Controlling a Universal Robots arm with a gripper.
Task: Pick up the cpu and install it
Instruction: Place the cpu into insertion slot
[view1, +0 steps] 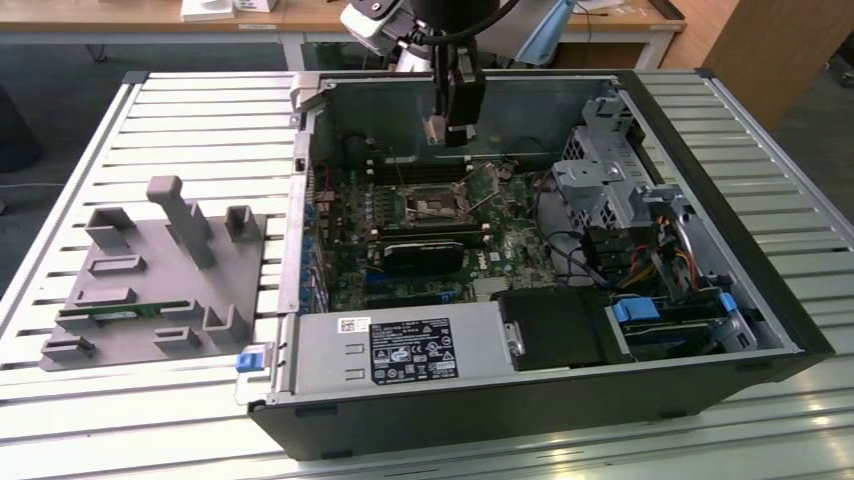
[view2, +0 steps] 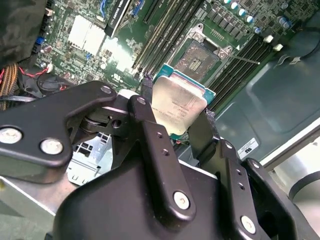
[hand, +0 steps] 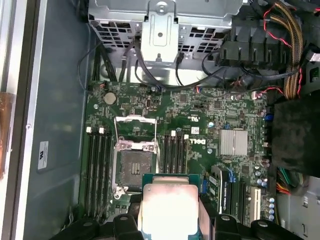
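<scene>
Cpu clamped edge-on between my gripper's fingers, silver top visible in both wrist views. I read it as held clear of the motherboard, with the socket just beyond the fingertips, below.

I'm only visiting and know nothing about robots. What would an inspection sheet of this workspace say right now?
Surface: slatted metal table carrying an open computer case.
Job's things: cpu held above the board, not seated; socket open and empty.
Clutter: grey tray holding a green memory stick.
Grippers: hand shut on the cpu's edges.
Cables: red, black and yellow bundle beside the board.
Surroundings: wooden desk behind the table.
</scene>
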